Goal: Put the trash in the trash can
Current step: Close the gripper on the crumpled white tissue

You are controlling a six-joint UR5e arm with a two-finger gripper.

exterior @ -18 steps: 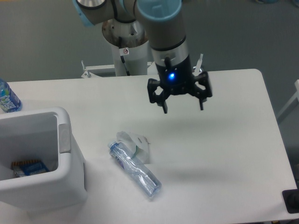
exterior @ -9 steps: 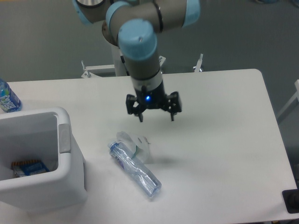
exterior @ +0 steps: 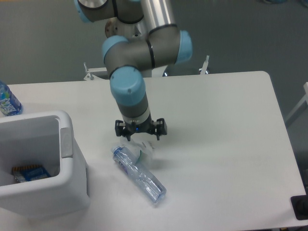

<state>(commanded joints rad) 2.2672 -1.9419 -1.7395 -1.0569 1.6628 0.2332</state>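
Observation:
A clear slim plastic bottle (exterior: 139, 175) lies on its side on the white table, cap toward the upper left. A small whitish see-through wrapper (exterior: 144, 148) with a green mark lies just beyond it, partly hidden by my gripper. My gripper (exterior: 141, 136) is open, fingers pointing down, right above the wrapper and still some way up from the table. The white trash can (exterior: 62, 144) stands at the left front, well left of the bottle.
A blue and orange packet (exterior: 30, 173) lies inside the trash can. A bottle with a bright blue label (exterior: 7, 100) stands at the far left table edge. The robot base (exterior: 126, 53) rises behind the table. A black object (exterior: 301, 207) sits at the front right corner.
My gripper has moved left and toward the front and come down, from high over the table's middle to some way above the wrapper. It stays open. Bottle and wrapper have not moved.

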